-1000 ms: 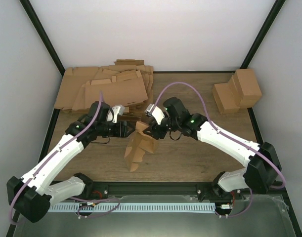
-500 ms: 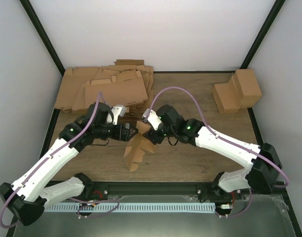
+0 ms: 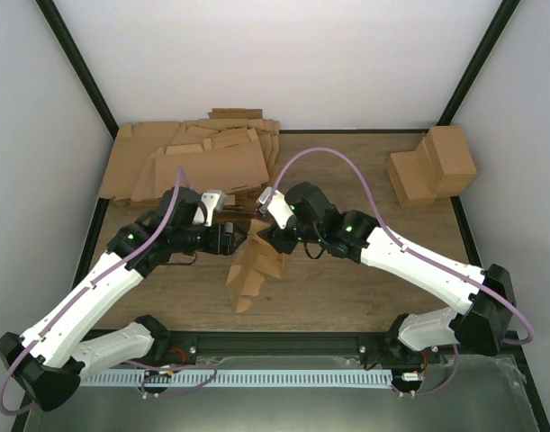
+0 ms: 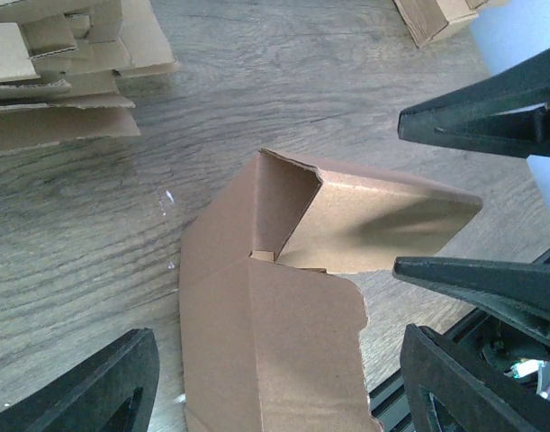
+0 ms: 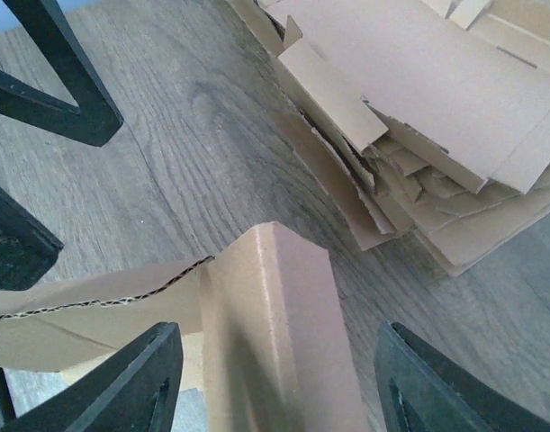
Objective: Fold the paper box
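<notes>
- Left gripper [image 4: 275, 378]: its black fingers [image 4: 103, 387] are spread wide, one on each side of a panel of the paper box [image 3: 250, 274]. There's a sliver of table showing on both sides, so it's straddling the box, not pinching it.
- Right gripper [image 5: 279, 360]: same deal. Its fingers [image 5: 121, 387] sit apart around a folded ridge of the box with small gaps on both sides. No real grip as far as I can see.
- From above, the two grippers face each other nearly nose to nose over the far end of the box.
- The box is half folded, with panels creased up and one flap bent over so it makes an open pocket. It sits on the wooden table [image 3: 347, 288] about mid-width, its other end pointing back toward the arm bases.
- Far left corner: messy stack of flat cardboard sheets [image 3: 198, 162], just behind the left gripper.
- Far right: finished brown cuboids [image 3: 434, 166], well away from everything.
</notes>
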You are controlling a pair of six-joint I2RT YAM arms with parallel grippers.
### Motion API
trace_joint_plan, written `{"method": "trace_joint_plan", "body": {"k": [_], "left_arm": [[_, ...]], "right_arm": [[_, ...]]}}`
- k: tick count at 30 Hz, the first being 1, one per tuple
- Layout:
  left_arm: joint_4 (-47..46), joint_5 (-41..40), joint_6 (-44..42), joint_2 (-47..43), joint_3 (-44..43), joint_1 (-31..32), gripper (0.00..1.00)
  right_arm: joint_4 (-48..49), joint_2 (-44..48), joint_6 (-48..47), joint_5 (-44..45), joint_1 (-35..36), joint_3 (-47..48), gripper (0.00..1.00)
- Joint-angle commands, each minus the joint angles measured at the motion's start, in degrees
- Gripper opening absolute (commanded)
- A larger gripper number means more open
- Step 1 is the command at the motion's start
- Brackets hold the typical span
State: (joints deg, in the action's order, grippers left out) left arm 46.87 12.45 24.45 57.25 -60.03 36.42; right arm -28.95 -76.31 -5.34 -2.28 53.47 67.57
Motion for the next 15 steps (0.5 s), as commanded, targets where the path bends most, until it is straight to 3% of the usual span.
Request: {"method": "trace_joint_plan", "body": {"k": [1,15], "left_arm": [[0.72,-0.62,0.45,-0.38,-1.63,0.14,0.76],[0.74,-0.15,0.59,0.39,-1.84,0.14,0.74]], "right_arm": [[-1.94,-0.03,-0.12,1.41,1.52,1.51,0.59],[-1.43,-1.0,1.47,3.52,2.57,-5.04,0.51]]}}
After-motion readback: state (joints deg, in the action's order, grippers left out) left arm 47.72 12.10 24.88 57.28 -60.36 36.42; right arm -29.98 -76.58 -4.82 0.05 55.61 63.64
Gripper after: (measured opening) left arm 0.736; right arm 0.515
